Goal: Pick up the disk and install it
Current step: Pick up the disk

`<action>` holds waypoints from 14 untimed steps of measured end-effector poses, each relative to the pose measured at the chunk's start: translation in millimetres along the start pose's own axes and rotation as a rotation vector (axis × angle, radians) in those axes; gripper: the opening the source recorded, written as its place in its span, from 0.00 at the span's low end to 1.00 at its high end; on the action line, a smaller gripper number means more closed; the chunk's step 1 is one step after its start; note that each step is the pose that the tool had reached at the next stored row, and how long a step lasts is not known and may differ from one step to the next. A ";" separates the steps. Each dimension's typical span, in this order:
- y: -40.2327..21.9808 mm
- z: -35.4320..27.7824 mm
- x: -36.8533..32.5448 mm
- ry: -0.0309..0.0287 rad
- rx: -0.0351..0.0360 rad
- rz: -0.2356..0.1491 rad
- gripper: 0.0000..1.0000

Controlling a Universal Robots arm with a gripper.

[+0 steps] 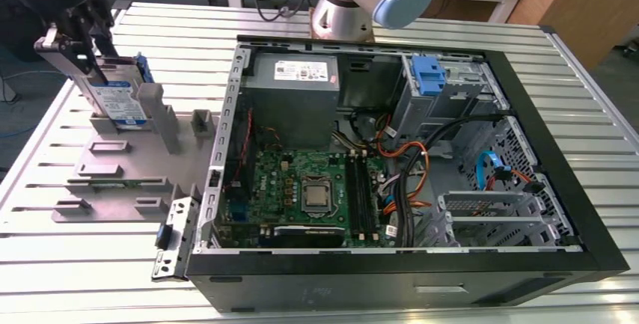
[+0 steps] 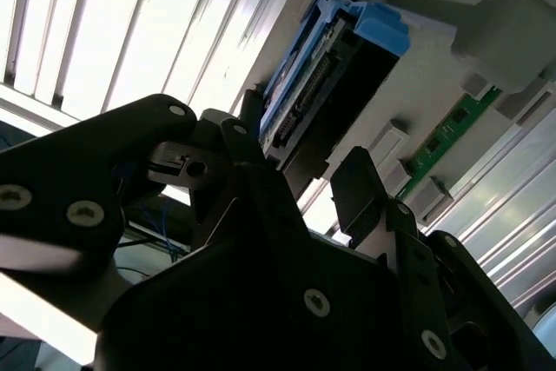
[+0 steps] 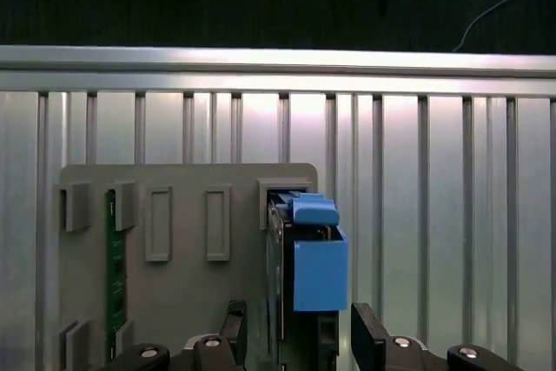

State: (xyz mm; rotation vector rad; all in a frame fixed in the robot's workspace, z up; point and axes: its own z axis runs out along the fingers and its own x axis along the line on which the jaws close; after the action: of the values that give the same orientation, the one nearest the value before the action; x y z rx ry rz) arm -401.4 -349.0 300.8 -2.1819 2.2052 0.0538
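The disk (image 1: 115, 99) is a silver drive with a white-and-blue label in a blue plastic carrier. It stands on edge in a slot of the grey holder plate (image 1: 130, 167) at the exterior view's left. My gripper (image 1: 82, 58) hangs over its top end, open. In both wrist views the black fingers straddle the disk (image 3: 317, 267) (image 2: 304, 84), one finger (image 3: 236, 327) a little off it and the other finger (image 3: 369, 336) close beside the blue carrier. The gripper (image 3: 300, 332) (image 2: 300, 158) sits around the disk's near end.
An open computer case (image 1: 559, 189) lies on the slatted metal table, with a drive cage and blue clip (image 1: 427, 77) at its back and a grey power supply (image 1: 292, 92) beside it. A green memory stick (image 3: 115, 275) sits in the holder plate. The arm's base (image 1: 349, 2) stands behind the case.
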 end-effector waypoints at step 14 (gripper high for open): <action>0.0 0.8 -4.5 -0.0001 0.0000 -0.002 0.59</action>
State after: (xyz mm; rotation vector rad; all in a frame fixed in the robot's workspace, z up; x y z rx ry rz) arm -401.4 -344.4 300.2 -2.1836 2.2034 0.0537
